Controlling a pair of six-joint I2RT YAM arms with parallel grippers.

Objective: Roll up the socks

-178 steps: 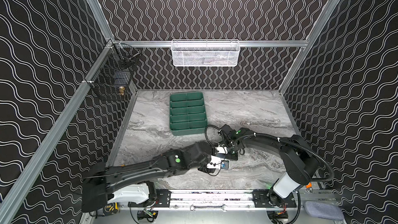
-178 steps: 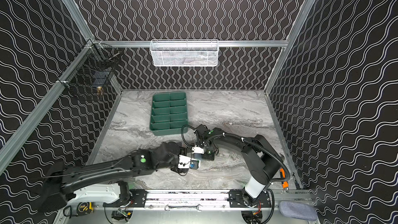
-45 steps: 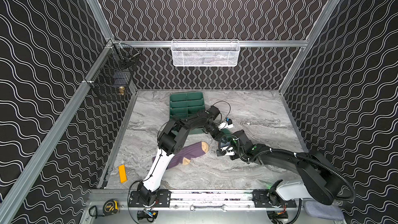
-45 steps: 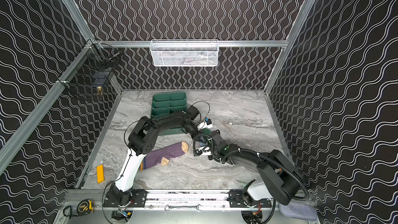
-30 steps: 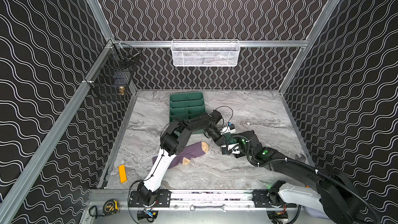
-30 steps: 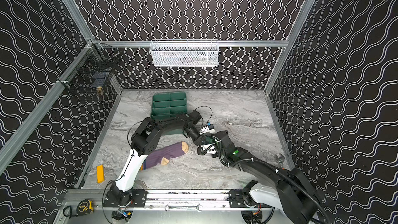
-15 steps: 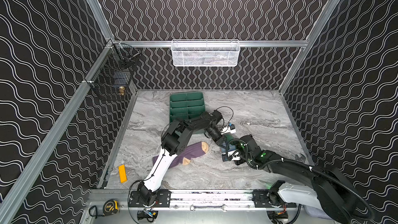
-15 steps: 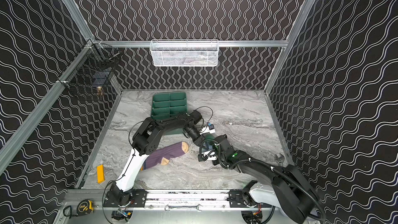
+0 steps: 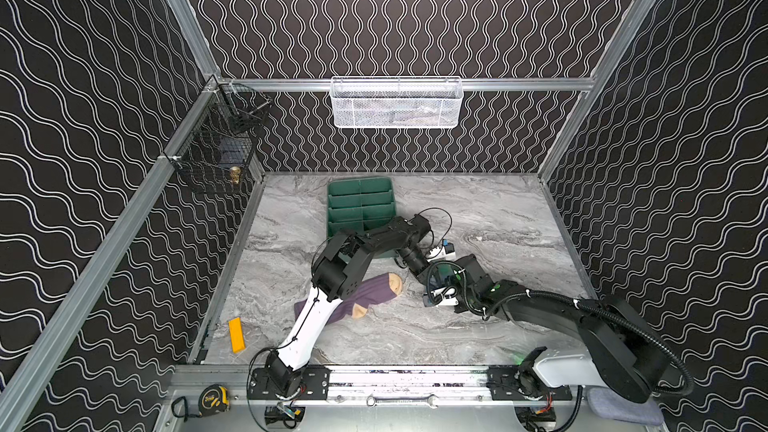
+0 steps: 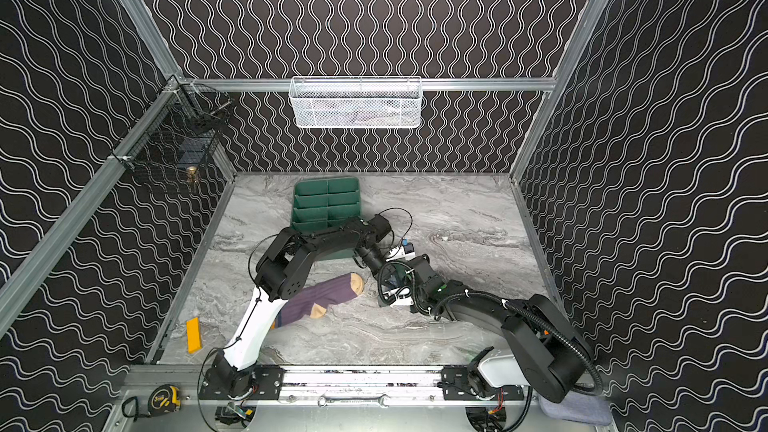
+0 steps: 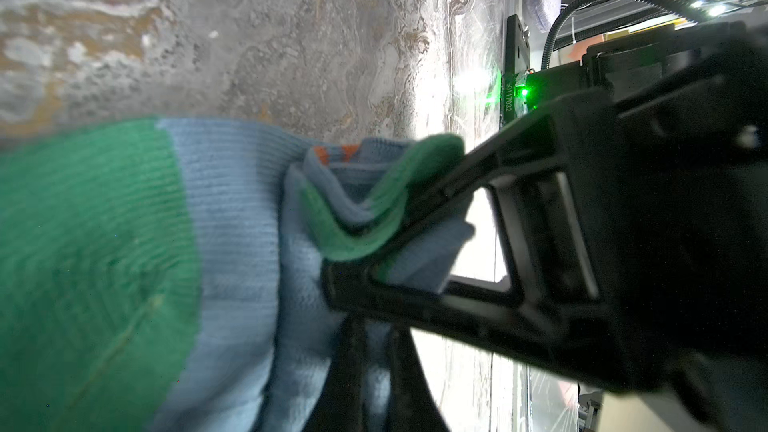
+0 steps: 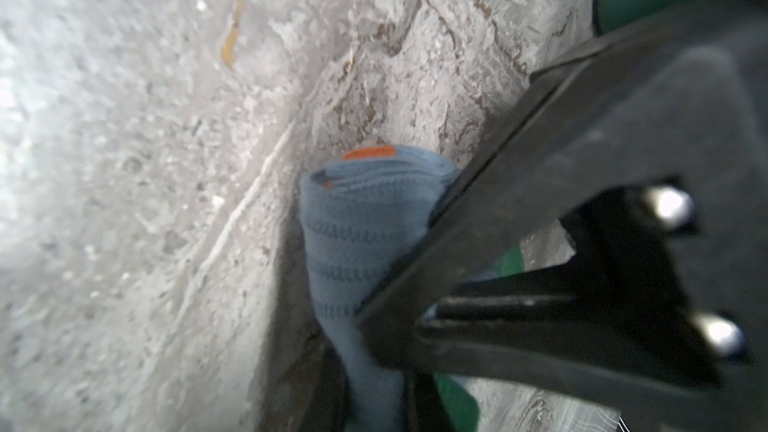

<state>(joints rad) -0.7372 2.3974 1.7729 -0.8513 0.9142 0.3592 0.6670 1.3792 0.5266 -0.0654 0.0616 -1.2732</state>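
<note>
Newly clamped since a moment ago, our right pincer grips the blue sock. Leftmost, the purple sock lies flat on the counter under our left arm. Right of its toe, our left pincer is clenched on the same bunched blue sock.

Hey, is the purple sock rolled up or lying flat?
Lying flat, unrolled: in a top view the purple sock lies stretched out on the table, tan toe and heel showing.
</note>
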